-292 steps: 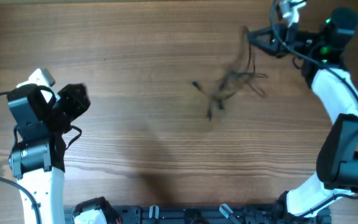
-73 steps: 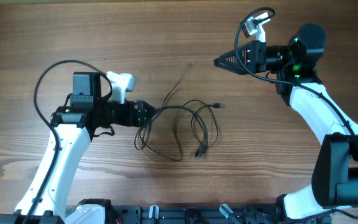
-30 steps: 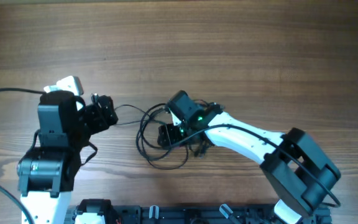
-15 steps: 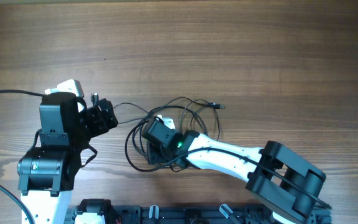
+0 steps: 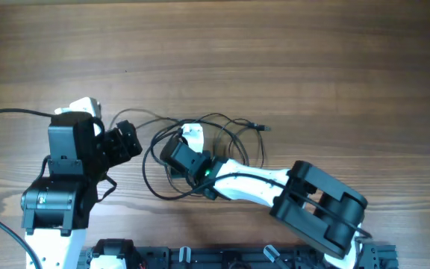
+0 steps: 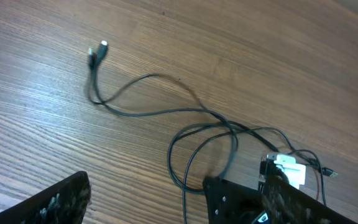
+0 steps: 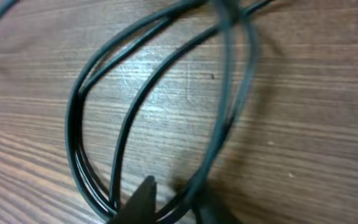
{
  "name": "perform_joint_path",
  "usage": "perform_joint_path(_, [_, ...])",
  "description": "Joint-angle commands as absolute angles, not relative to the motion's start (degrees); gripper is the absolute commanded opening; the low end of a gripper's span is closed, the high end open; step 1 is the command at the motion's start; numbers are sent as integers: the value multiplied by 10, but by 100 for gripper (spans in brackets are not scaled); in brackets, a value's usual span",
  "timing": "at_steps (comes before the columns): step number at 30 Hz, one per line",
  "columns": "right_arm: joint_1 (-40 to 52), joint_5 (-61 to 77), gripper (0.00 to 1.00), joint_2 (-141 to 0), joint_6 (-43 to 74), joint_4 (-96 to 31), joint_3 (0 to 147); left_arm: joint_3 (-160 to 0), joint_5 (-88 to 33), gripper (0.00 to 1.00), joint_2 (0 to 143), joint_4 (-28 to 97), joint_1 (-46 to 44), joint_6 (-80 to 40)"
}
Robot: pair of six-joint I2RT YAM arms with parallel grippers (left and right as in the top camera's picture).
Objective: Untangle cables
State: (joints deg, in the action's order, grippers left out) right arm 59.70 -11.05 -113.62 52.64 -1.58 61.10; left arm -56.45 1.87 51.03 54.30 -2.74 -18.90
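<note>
The cables (image 5: pixel 226 138) are thin black cords lying in tangled loops on the wooden table, with one plug tip (image 5: pixel 262 128) at their right. My right gripper (image 5: pixel 172 153) reaches far left into the loops. In the right wrist view its tips (image 7: pixel 178 199) close on a strand of the cables (image 7: pixel 143 93). My left gripper (image 5: pixel 129 142) is open and empty, just left of the loops. In the left wrist view a free cable end (image 6: pixel 99 50) lies far off, its cord (image 6: pixel 160 112) running back to the loops.
The right arm's black wrist with its white camera (image 6: pixel 284 169) fills the lower right of the left wrist view, close to the left gripper. The left arm's thick black wire (image 5: pixel 6 114) curves off the left edge. The arm bases stand along the front edge.
The right arm swung from the far right down onto the loops and has dragged them leftward. The left gripper let go of the cable end and stays at the left.
</note>
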Motion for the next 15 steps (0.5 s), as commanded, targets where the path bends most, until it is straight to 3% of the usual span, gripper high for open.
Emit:
perform_joint_path(1, [590,-108,16,-1175,531,17,588,-574,27,90,511,543,-28,-180])
perform_joint_path(3, [584,-110,4,-1174,526,39,588,-574,27,90,511,543,-28,-180])
perform_joint_path(6, [555,-116,4,-1153,502,34,588,-574,27,90,511,544,-28,-180])
perform_joint_path(15, [432,-105,4,-863,82,-58,588,-574,15,94,513,544,-28,-180])
